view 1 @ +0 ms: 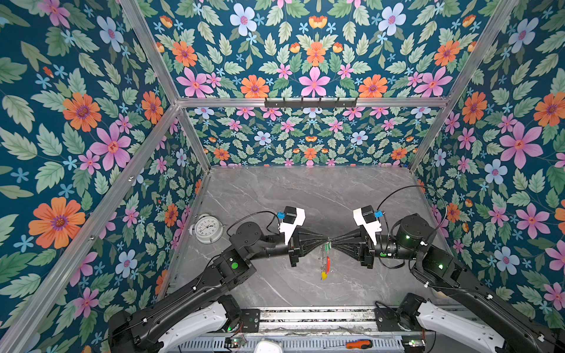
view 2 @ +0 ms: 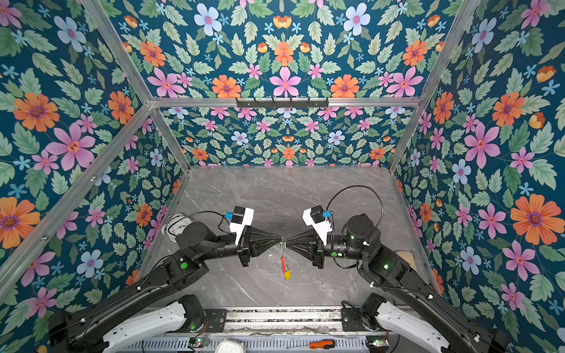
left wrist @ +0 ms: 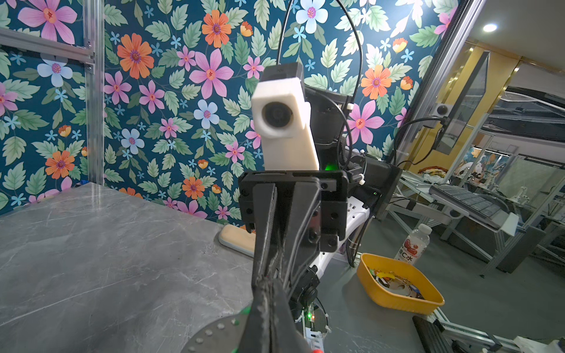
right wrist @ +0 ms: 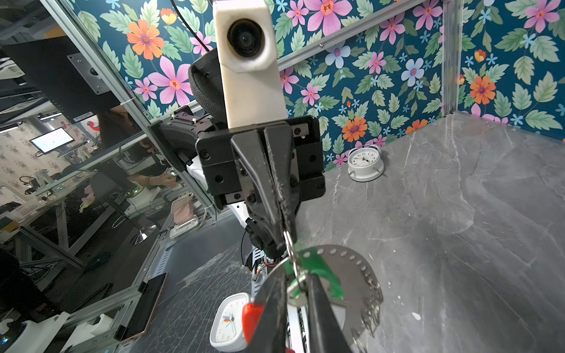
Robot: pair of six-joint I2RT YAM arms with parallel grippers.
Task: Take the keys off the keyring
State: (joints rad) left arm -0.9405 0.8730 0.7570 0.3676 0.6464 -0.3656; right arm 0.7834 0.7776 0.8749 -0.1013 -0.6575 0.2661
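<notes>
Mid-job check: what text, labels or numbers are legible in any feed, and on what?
"C水": on the label of the plastic bottle, in the left wrist view; the rest of the label is too small to read.
Round alarm clock: dial numerals too small to read.
Square clock: dial numerals blurred.
Nothing else legible.

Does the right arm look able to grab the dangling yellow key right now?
Probably not yet: the yellow key hangs free from the keyring, but the right gripper is occupied, jaws closed at the green key.

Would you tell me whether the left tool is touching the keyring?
Touching: in the right wrist view the left tool, shut, pinches a silver split ring on the keyring.
</notes>
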